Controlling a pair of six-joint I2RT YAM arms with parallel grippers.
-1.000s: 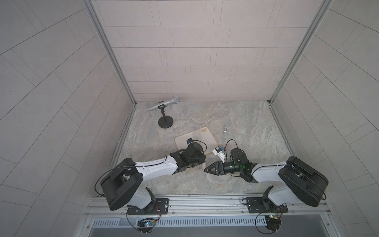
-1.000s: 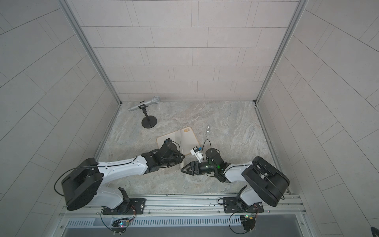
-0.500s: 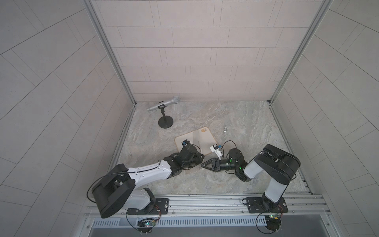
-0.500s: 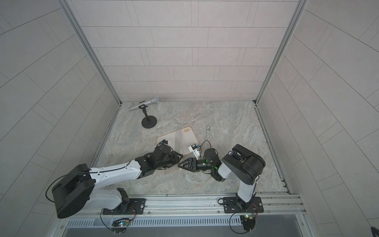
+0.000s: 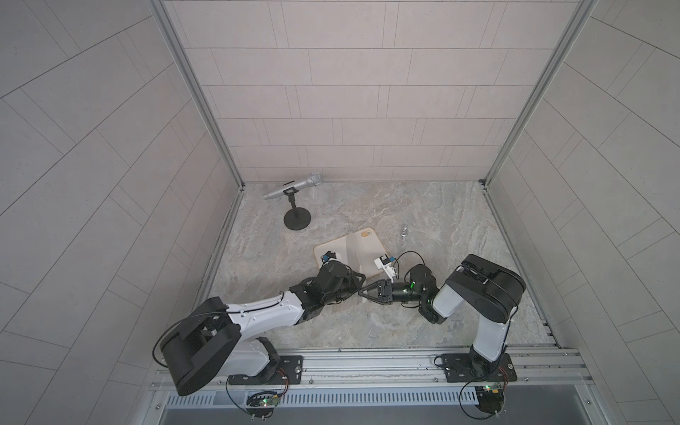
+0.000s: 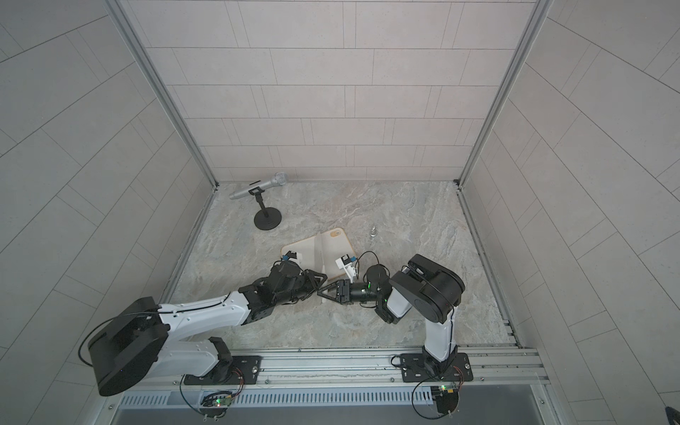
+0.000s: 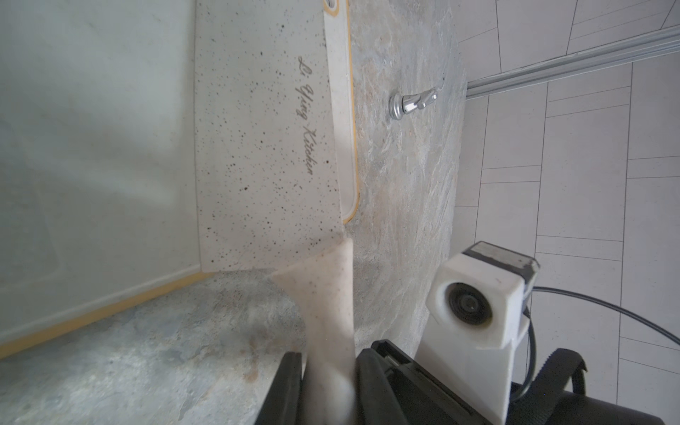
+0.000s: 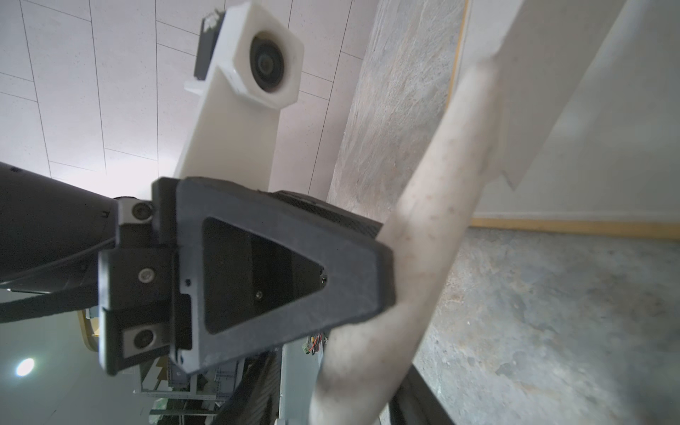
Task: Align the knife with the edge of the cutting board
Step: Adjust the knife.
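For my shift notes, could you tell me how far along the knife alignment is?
Done: the left gripper grips the speckled whitish cleaver knife by its cream handle, blade over the cream, tan-rimmed cutting board. In hand: the right gripper is at the handle too. Left, seemingly: setting it along the board's edge.

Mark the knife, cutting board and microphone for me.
knife [image 7: 257, 147]: left wrist view, speckled blade face.
cutting board [image 5: 335, 244]: in a top view, bare surface beside the blade.
microphone [image 5: 277, 194]: in a top view, silver body.
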